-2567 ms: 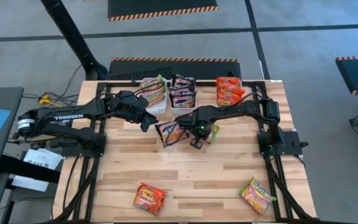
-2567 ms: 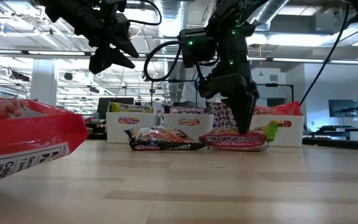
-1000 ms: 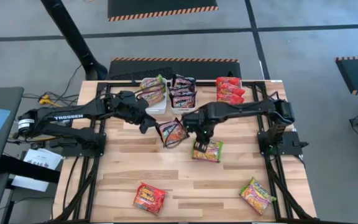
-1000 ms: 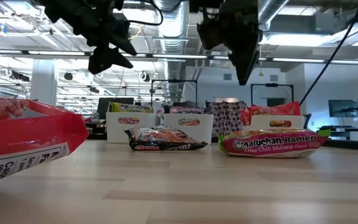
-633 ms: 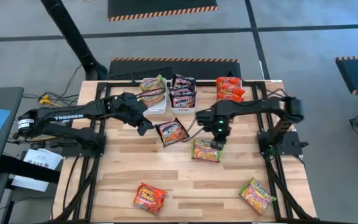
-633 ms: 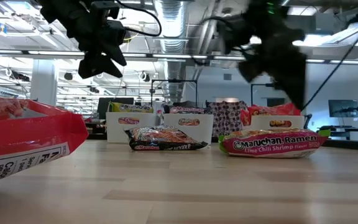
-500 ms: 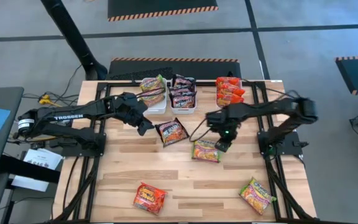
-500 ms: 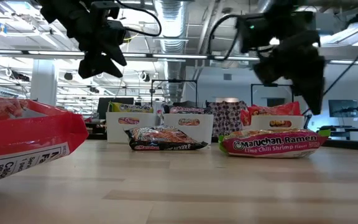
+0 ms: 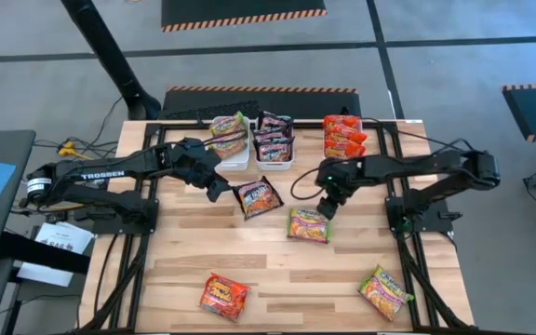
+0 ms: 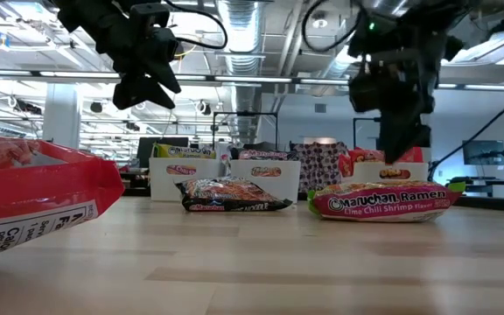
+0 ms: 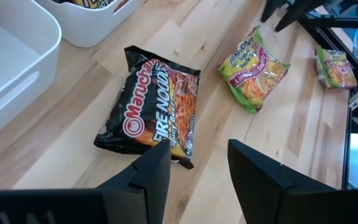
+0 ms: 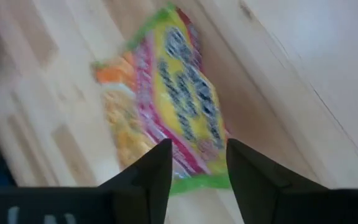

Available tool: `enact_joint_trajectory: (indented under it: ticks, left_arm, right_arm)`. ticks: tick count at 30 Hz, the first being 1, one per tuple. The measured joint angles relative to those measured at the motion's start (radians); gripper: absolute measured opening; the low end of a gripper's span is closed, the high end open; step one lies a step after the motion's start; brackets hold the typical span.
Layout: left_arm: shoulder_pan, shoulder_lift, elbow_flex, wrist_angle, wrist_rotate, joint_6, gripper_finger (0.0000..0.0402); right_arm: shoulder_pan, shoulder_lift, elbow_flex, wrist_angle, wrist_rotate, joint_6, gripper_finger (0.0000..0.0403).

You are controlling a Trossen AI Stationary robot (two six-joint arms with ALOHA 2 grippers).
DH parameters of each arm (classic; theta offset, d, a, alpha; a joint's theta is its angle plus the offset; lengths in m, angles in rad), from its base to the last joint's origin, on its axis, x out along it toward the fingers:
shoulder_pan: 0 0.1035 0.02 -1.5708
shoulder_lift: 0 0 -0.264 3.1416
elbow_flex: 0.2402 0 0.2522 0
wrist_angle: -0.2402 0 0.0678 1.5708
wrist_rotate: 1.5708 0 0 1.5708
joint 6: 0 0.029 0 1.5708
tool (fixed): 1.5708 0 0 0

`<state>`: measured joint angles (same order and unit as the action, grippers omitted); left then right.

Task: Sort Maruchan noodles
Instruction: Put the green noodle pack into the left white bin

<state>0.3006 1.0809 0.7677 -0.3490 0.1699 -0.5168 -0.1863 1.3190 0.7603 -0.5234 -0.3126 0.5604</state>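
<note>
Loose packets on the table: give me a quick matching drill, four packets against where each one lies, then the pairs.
Packets:
1. black packet
2. lime packet
3. red packet
4. corner green packet

Places:
A. near edge, right side
B. near edge, left of middle
C. just below the right tool
D. beside the left tool

Pairs: 1-D, 2-C, 3-B, 4-A

green packet (image 9: 309, 225) flat mid-table; black packet (image 9: 257, 197) beside it

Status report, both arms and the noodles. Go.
Left gripper open beside black packet. Right gripper open, empty, above green packet lying on table. Nothing in the way.
</note>
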Motion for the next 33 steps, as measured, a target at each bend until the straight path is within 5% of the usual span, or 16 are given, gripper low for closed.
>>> enact_joint_trajectory:
  ticks: [12,23,27,33]
  left_arm:
    - [0.000,0.000,0.000,0.003,-0.001,-0.011,0.0146]
    - [0.000,0.000,0.000,0.003,-0.021,-0.011,0.0146]
    - [0.000,0.000,0.000,0.003,-0.053,-0.011,0.0146]
    - [0.000,0.000,0.000,0.003,-0.054,-0.011,0.0146]
  right_arm:
    - [0.001,0.195,0.079,-0.043,0.005,-0.178,0.0237]
    - [0.001,0.391,0.084,-0.025,-0.092,-0.218,0.0238]
    - [0.011,0.418,0.083,0.004,-0.164,-0.161,0.0198]
    - [0.023,0.420,0.080,0.069,-0.266,-0.128,0.0061]
